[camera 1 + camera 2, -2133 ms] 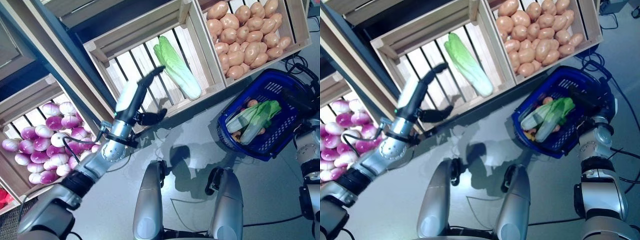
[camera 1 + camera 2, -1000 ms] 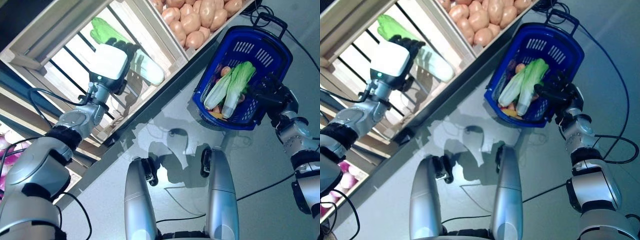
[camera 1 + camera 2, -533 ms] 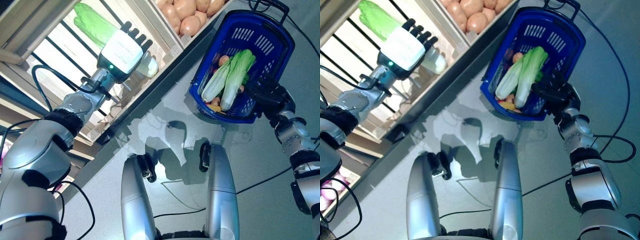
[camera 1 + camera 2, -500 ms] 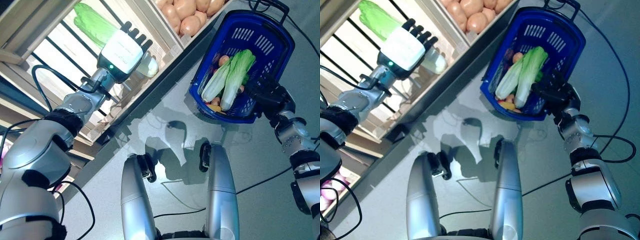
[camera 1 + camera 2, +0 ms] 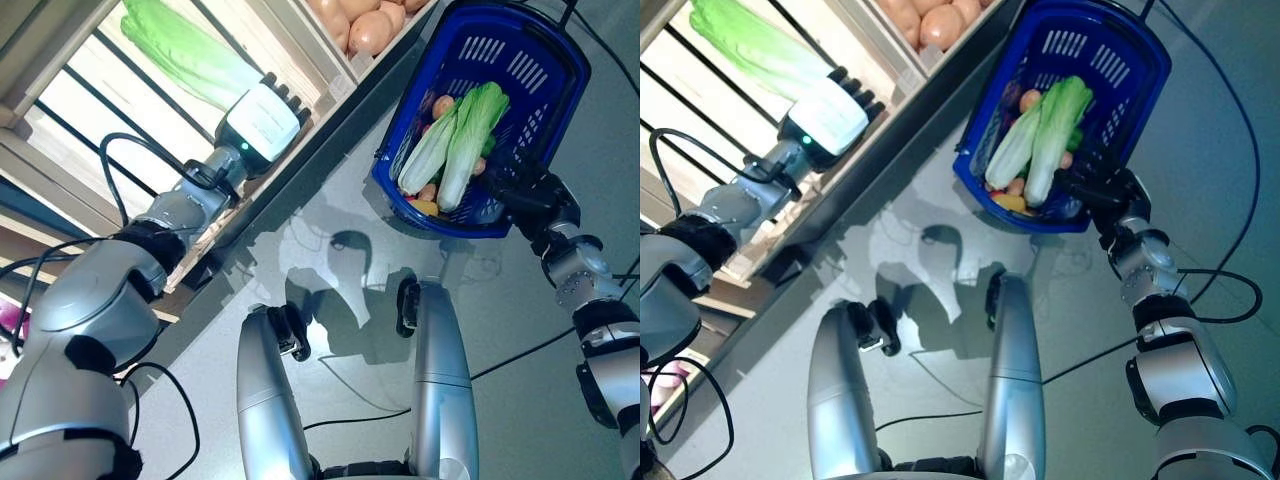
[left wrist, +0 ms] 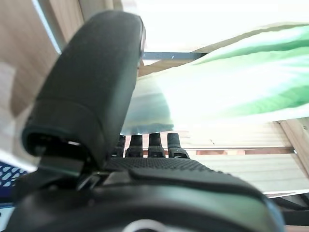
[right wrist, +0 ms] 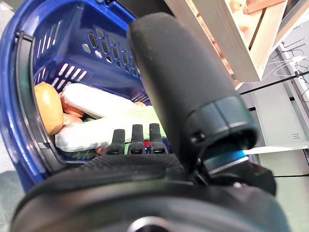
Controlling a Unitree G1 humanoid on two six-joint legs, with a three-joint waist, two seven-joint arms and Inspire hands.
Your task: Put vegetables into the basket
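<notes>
A long green cabbage [image 5: 190,55] lies in a slatted wooden crate [image 5: 90,110] of the stand. My left hand [image 5: 262,118] is at its pale stalk end, near the crate's front edge. In the left wrist view its fingers [image 6: 145,141] are straight beside the cabbage [image 6: 231,96], with the thumb [image 6: 91,82] standing apart, so the hand is open. The blue basket [image 5: 540,70] stands on the floor at the right and holds pale green cabbages [image 5: 455,135] and small round orange vegetables [image 7: 48,108]. My right hand [image 5: 525,195] is open at the basket's near rim [image 7: 24,125].
The wooden stand runs slantwise along the left and top, with a second crate [image 5: 330,45] beside the basket. The grey floor [image 5: 520,330] lies in front of the stand. Black cables [image 5: 1230,140] trail on the floor past the basket.
The camera has shifted. My left hand has slid along the cabbage from its middle to its pale stalk end. My right hand has stayed at the basket's rim.
</notes>
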